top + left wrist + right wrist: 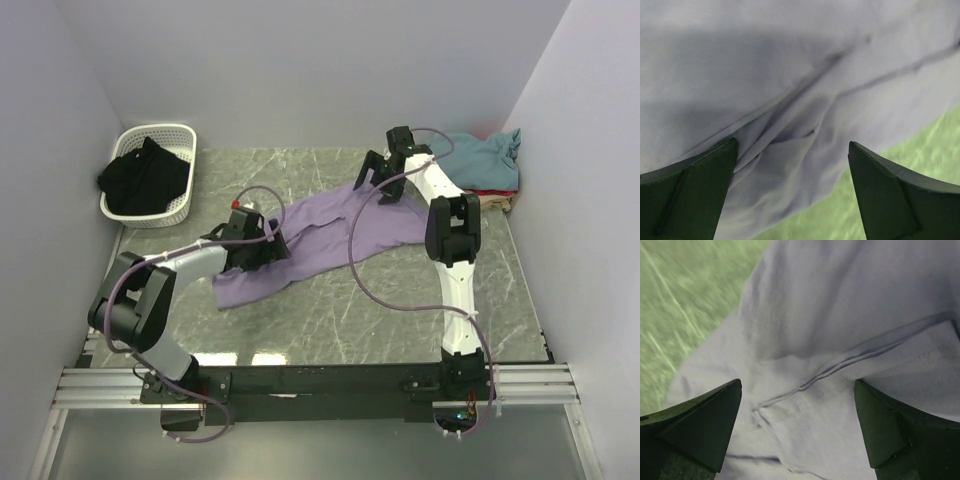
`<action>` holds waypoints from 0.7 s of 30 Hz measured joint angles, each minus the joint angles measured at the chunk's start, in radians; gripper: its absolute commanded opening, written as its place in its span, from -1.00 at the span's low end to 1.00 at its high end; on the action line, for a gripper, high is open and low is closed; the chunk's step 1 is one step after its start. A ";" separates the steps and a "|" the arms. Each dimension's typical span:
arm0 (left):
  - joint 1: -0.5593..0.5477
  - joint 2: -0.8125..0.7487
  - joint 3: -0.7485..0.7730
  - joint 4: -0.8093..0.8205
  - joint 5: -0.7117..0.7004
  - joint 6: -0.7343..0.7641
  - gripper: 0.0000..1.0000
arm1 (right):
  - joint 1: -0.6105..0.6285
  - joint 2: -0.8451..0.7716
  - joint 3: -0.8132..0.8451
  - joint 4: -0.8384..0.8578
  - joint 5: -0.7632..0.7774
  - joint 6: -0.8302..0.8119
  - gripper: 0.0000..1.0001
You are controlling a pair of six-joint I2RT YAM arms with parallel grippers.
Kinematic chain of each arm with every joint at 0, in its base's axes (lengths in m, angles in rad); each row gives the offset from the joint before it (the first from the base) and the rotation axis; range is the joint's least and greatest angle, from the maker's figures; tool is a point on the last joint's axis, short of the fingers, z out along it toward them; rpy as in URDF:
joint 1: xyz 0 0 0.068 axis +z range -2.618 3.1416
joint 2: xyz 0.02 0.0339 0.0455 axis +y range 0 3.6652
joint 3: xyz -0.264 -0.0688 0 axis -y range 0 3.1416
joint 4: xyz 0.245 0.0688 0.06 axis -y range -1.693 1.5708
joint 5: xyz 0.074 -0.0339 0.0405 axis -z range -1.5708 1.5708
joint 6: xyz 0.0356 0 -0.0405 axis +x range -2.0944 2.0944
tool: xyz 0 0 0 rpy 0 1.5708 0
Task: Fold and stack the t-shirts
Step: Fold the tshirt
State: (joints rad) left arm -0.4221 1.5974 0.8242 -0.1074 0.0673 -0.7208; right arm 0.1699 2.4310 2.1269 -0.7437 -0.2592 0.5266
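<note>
Over lavender t-shirt [318, 228]: left tool [792, 146], right tool [798, 384] released, empty; white basket [178, 131] far-left, teal t-shirt [486, 156] far-right.

marbled grey table [400, 310] carries a white basket [150, 214] upper left, a lavender t-shirt [322, 228] spread mid-frame, and a shirt pile [485, 158] upper right.

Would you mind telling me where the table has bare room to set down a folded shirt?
Bare table lies at the back, between the basket and the teal shirt pile, and in the near strip in front of the purple shirt. The middle is crowded: the purple shirt sprawls with the left claw and right claw open over it.
</note>
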 measured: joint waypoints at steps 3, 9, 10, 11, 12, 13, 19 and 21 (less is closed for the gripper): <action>-0.060 -0.037 -0.023 -0.046 0.005 -0.027 0.99 | 0.000 0.072 0.125 -0.028 -0.043 -0.007 0.99; -0.207 -0.111 -0.073 -0.120 0.030 -0.100 0.99 | 0.000 0.117 0.188 -0.019 -0.153 -0.006 0.99; -0.233 -0.119 -0.078 -0.130 0.036 -0.113 0.99 | 0.000 0.129 0.206 -0.015 -0.175 -0.004 0.99; -0.269 -0.128 -0.082 -0.146 0.043 -0.129 0.99 | 0.000 0.145 0.225 -0.008 -0.198 -0.003 0.99; -0.306 -0.135 -0.085 -0.163 0.050 -0.143 0.99 | 0.000 0.161 0.244 0.001 -0.226 0.000 0.99; -0.337 -0.140 -0.085 -0.179 0.057 -0.159 0.99 | 0.000 0.173 0.258 0.015 -0.259 0.000 0.99; -0.465 -0.183 -0.077 -0.282 0.075 -0.224 0.99 | 0.000 0.185 0.241 0.132 -0.382 -0.001 0.99; -0.472 -0.197 -0.055 -0.314 0.074 -0.228 0.99 | 0.000 0.185 0.240 0.154 -0.401 -0.013 0.99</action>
State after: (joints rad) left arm -0.8940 1.4006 0.7692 -0.4217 0.1417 -0.9485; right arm 0.1699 2.6160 2.3672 -0.5900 -0.6605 0.5137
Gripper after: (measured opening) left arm 0.994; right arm 0.994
